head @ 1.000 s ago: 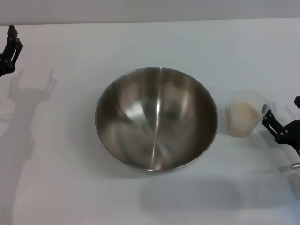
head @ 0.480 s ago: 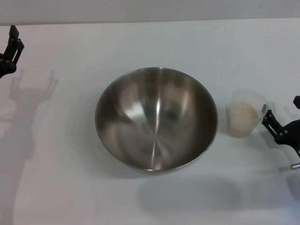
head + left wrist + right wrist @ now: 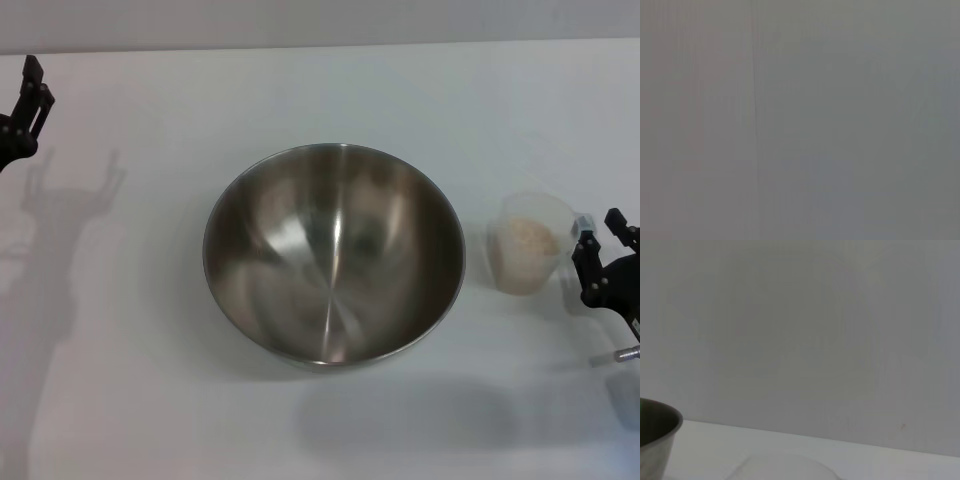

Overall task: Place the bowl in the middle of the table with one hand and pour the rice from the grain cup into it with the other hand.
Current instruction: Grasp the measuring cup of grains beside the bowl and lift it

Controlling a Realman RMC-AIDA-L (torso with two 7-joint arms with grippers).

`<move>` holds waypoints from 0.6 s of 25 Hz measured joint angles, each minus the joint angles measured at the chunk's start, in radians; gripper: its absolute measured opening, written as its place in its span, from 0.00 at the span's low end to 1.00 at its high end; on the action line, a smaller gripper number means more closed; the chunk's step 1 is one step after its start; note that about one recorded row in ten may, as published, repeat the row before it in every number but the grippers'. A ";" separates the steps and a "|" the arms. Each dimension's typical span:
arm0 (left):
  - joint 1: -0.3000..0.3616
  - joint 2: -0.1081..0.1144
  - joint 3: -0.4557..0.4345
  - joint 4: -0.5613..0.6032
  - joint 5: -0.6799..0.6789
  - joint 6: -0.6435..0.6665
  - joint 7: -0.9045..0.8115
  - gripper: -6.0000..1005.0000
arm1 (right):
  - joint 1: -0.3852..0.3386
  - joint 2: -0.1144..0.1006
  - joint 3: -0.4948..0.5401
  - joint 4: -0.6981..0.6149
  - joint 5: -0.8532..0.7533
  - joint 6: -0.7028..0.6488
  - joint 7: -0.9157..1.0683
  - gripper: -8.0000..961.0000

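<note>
Right tool [image 3: 608, 247] shifted beside grain cup [image 3: 531, 256]; white table [image 3: 300, 90].

You won't find any readable text, label, brand or number here, neither on the bowl [image 3: 334, 252] nor the grain cup [image 3: 531, 245].

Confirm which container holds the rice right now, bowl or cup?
The grain cup, beside the right gripper: pale rice fills it. The steel bowl shows only bare metal.
</note>
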 joint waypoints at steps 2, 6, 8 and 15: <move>0.000 0.000 0.000 0.000 0.000 0.000 0.000 0.84 | 0.001 0.000 0.000 0.000 -0.001 0.000 0.000 0.49; -0.001 0.000 0.000 0.001 0.000 -0.002 0.000 0.84 | 0.001 0.000 -0.001 0.001 -0.002 0.000 0.000 0.35; -0.001 0.000 0.000 0.001 0.000 -0.002 0.000 0.84 | 0.001 0.000 -0.002 0.001 -0.002 0.000 0.000 0.28; 0.000 0.000 0.000 0.002 -0.001 -0.002 0.000 0.84 | -0.005 0.000 0.004 0.018 -0.002 -0.017 -0.048 0.05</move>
